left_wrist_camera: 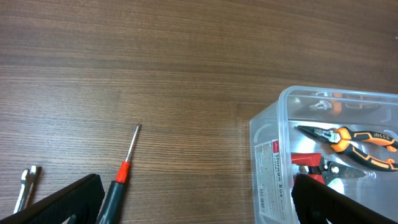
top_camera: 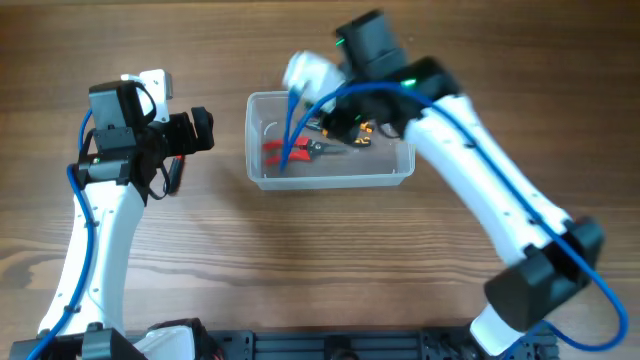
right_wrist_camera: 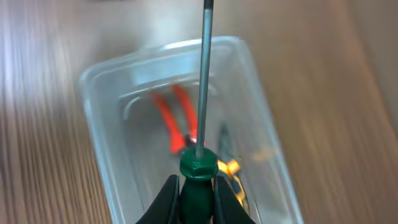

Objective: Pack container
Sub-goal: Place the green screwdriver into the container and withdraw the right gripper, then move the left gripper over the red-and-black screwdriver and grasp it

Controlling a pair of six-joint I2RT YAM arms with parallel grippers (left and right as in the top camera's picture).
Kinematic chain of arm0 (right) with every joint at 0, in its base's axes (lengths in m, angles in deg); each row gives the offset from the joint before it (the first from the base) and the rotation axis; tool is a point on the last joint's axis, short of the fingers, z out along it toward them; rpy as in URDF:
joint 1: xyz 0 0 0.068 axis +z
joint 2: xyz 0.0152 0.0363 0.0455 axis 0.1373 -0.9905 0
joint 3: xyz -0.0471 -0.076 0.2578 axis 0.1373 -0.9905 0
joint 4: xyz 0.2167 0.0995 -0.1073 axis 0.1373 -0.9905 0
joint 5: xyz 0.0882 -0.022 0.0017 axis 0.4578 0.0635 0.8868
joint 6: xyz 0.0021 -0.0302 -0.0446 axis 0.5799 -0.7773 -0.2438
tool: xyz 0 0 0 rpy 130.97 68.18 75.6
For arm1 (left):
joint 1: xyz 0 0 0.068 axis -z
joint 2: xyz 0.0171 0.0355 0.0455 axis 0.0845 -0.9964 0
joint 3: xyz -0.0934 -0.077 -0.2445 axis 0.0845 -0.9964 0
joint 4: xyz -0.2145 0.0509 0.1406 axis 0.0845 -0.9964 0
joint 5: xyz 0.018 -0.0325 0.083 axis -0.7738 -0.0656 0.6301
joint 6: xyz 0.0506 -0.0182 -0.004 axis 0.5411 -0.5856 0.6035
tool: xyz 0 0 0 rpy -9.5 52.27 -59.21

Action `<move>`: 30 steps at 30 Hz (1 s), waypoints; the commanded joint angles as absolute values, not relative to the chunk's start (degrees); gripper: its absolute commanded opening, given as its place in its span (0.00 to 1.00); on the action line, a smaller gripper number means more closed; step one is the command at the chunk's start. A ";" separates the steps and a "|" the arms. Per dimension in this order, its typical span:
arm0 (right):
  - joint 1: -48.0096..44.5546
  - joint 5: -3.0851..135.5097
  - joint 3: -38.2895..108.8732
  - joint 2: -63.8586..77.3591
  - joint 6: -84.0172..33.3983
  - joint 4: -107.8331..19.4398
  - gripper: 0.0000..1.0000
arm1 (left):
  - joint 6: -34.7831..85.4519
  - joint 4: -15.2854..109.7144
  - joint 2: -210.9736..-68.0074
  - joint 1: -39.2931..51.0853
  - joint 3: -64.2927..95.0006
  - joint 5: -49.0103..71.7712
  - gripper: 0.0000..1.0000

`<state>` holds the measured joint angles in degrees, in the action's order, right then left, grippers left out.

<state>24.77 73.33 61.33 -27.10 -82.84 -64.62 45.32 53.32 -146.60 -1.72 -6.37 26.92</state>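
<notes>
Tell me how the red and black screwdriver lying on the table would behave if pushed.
The screwdriver would probably roll sideways, since its handle looks round. Its thin metal shaft looks stiff, so it should lift without bending.

The surface (top_camera: pixel 300 270) is brown wood with a fine grain. The clear container (top_camera: pixel 330 182) stands on it near the middle. To the left of it lies a small screwdriver (left_wrist_camera: pixel 124 171) with a red and black handle. Near that lies a silver tool (left_wrist_camera: pixel 25 186), only partly seen.
</notes>
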 commanded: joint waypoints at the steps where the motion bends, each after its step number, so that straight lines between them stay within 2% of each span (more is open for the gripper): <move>1: 26.87 77.24 59.80 -33.35 -105.42 -64.77 0.04 | 44.78 53.43 -146.93 -2.09 -5.30 25.98 1.00; 6: 27.24 78.79 59.74 -44.78 -107.10 -65.47 0.04 | 44.78 53.43 -146.93 -2.09 -5.30 25.98 1.00; 10: 28.93 78.62 59.32 -47.44 -109.55 -66.96 0.06 | 44.78 53.43 -146.93 -2.09 -5.30 25.98 1.00; 12: 28.95 78.09 59.32 -47.53 -109.15 -66.61 0.35 | 44.78 53.43 -146.93 -2.09 -5.30 25.98 1.00; 16: 28.07 61.46 60.09 -47.29 -95.97 -66.22 0.44 | 44.78 53.43 -146.93 -2.09 -5.30 25.98 1.00; 19: 24.18 60.65 67.21 -46.96 -86.07 -72.69 0.22 | 44.78 53.43 -146.93 -2.09 -5.30 25.98 1.00; 20: 22.26 62.79 70.49 -46.26 -80.87 -74.28 0.23 | 44.78 53.43 -146.93 -2.09 -5.30 25.98 1.00; 22: 17.65 67.53 77.42 -43.51 -68.41 -75.81 0.27 | 44.78 53.43 -146.93 -2.09 -5.30 25.98 1.00; 25: 8.51 68.52 83.83 -35.38 -48.39 -75.07 0.51 | 44.78 53.43 -146.93 -2.09 -5.30 25.98 1.00; 27: -1.72 68.39 83.83 -30.37 -36.81 -75.22 0.53 | 44.75 53.48 -146.93 -2.09 -5.30 25.96 1.00; 30: -17.48 65.35 82.51 -30.92 -31.01 -79.53 0.57 | 44.21 53.43 -146.93 -2.05 -5.30 25.15 1.00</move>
<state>-8.80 67.71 83.67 -29.24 -39.80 -77.50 45.32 53.32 -146.60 -1.72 -6.37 26.92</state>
